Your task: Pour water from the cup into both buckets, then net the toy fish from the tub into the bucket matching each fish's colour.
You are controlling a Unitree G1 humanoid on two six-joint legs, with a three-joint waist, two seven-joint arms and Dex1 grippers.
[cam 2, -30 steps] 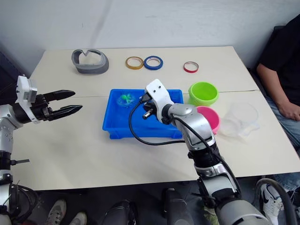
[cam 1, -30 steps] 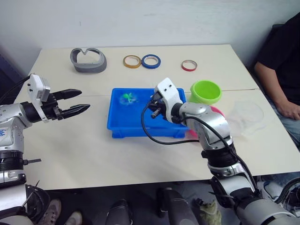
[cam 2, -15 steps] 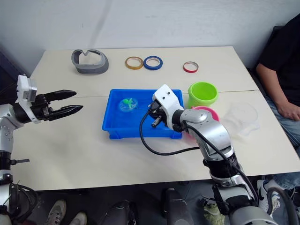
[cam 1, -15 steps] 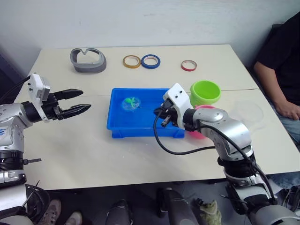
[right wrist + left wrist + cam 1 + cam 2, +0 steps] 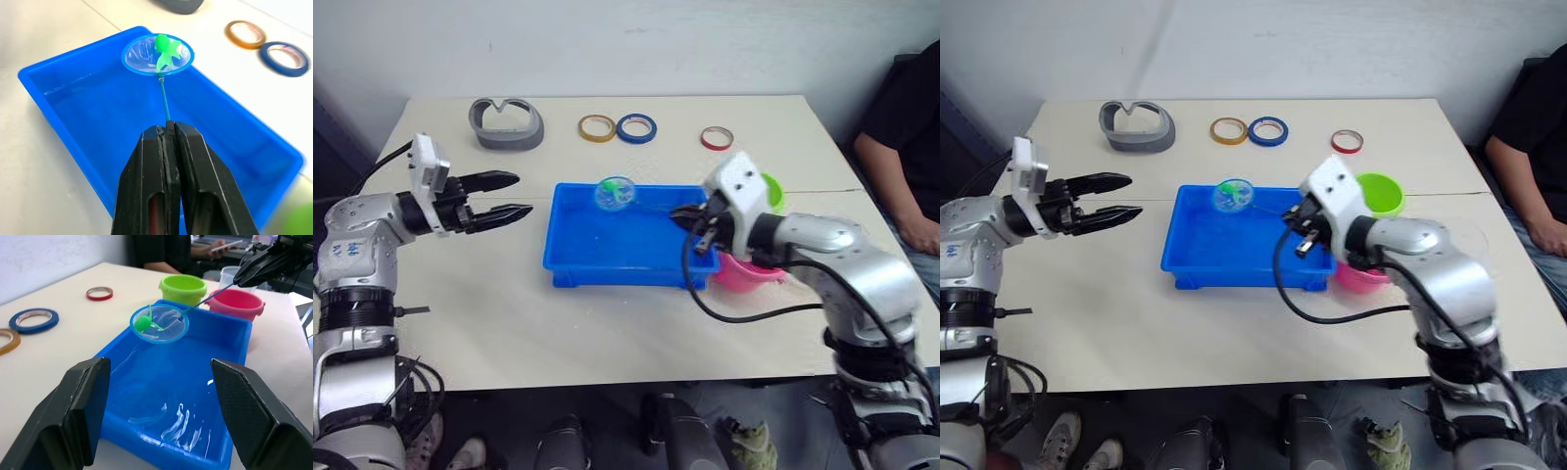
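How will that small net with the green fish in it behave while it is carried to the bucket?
The net looks light. Its thin handle, pinched by the right gripper, may flex and wobble. The green fish sits loose in the shallow hoop, so tilting could spill it.

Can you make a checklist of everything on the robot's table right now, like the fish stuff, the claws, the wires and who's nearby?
Surface: pale table.
Job's things: blue tub; green fish in small net lifted over tub; green bucket and pink bucket beside tub; clear cup right of them.
Clutter: grey curved holder; orange tape ring, blue tape ring, red tape ring.
Claws: right claw shut on net handle; left claw open, holding nothing.
Cables: black cable looping under right arm.
Surroundings: seated person at table's right.
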